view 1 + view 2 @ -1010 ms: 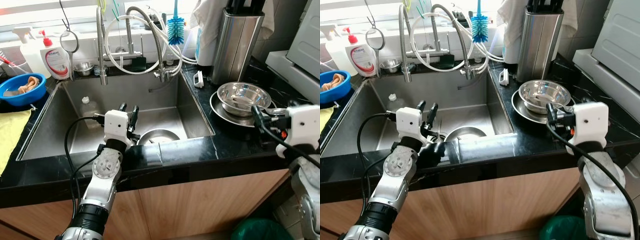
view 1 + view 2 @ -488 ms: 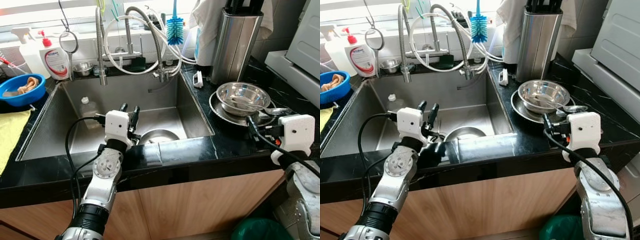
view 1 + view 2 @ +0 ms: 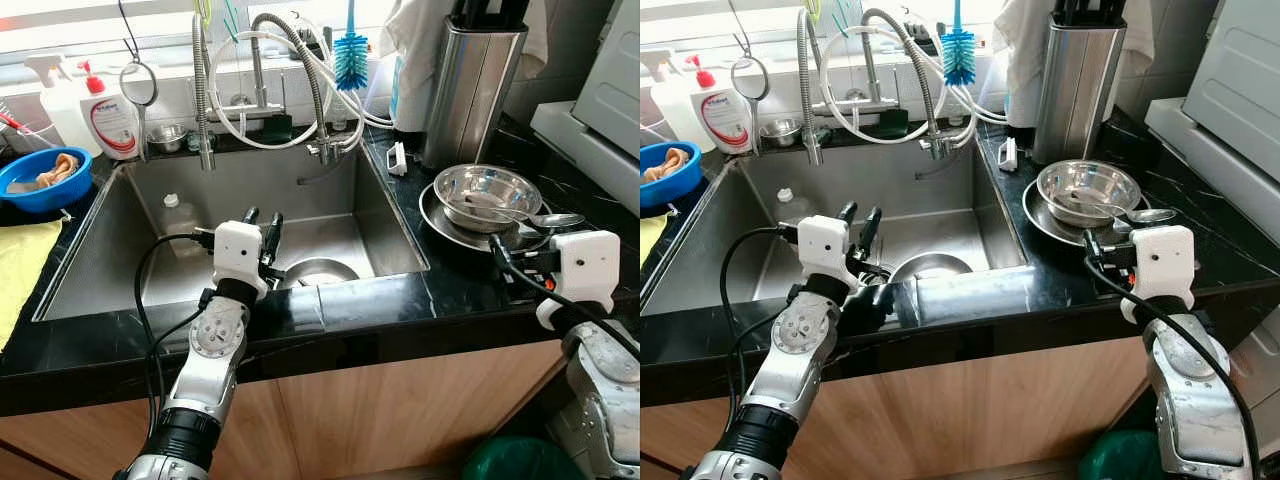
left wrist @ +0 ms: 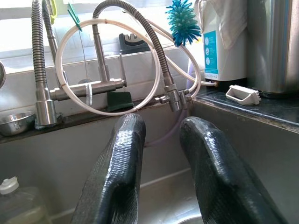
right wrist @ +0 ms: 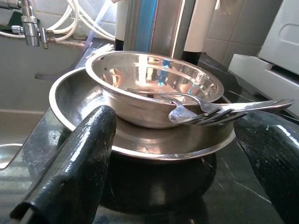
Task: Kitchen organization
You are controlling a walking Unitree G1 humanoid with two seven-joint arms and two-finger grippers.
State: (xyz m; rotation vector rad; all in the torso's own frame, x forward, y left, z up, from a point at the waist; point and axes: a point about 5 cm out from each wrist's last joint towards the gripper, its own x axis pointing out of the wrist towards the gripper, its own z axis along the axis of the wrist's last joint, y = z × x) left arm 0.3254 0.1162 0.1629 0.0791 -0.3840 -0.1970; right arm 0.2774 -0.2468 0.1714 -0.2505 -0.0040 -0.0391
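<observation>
Two grippers empty. Right gripper spread wide, near steel bowl stacked on plate, right counter, fork across rim. Left gripper slightly parted over sink; dish inside. Organizing seemingly barely begun.

Home kitchen. Stainless sink set in black stone counter, wood cabinet fronts below. Spring-neck faucet, blue bottle brush, soap bottles along window ledge. Steel bowl stacked on plate beside knife block.
</observation>
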